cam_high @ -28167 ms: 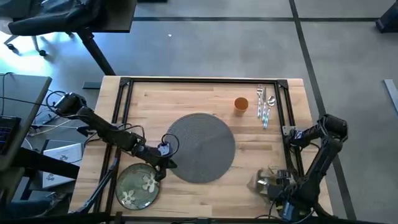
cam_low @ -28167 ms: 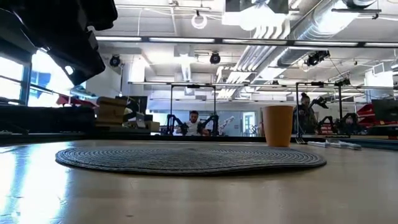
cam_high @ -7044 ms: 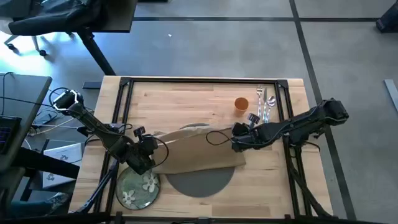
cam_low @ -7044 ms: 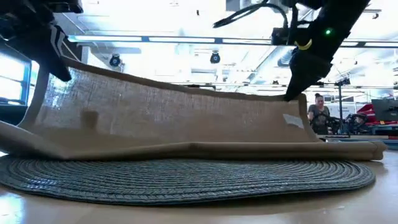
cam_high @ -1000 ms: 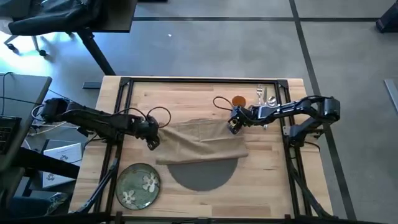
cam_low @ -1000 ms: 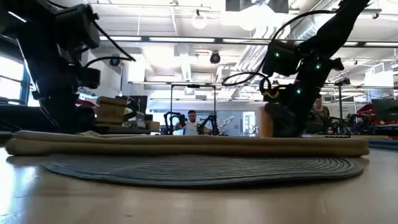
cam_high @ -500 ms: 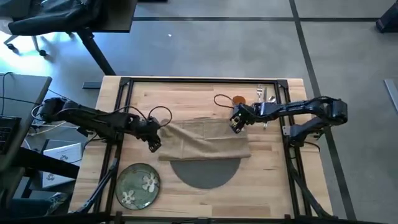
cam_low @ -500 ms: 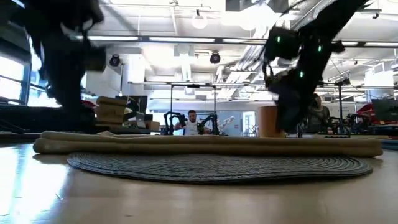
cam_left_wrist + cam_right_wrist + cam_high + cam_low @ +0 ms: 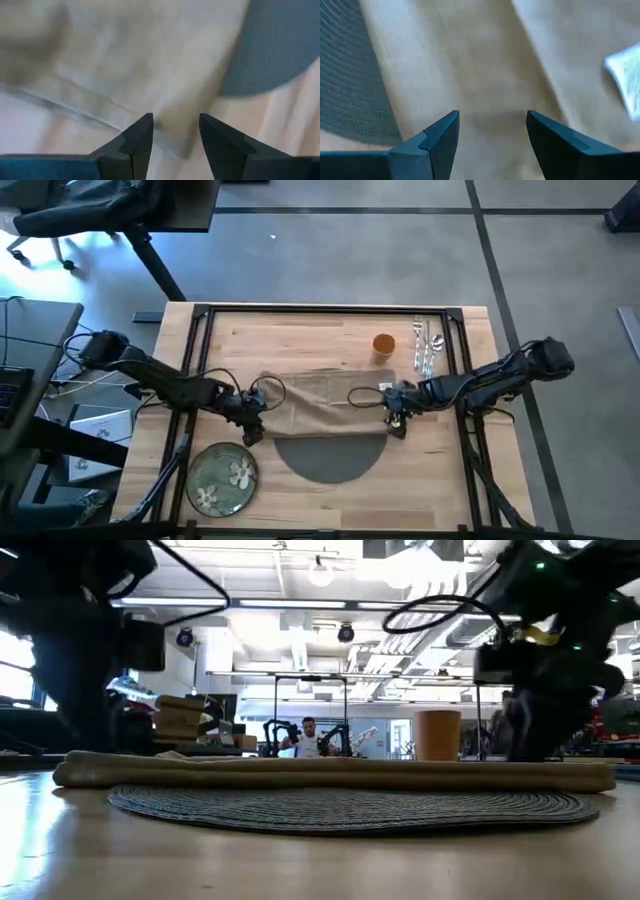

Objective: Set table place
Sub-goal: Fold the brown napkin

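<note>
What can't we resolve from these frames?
- Placemat: its far half is hidden under the napkin in the high view.
- Plate: absent from the low view.
- Cup: its base is hidden behind the napkin in the low view.

On the light-wood plank bench [image 9: 300, 340], a folded tan cloth napkin [image 9: 322, 405] covers the far half of the round dark-grey woven placemat [image 9: 330, 458], green flowered plate [image 9: 221, 478] near the front-left corner, small orange cup [image 9: 384, 345] and silver cutlery [image 9: 427, 348] toward the far-right corner.
</note>
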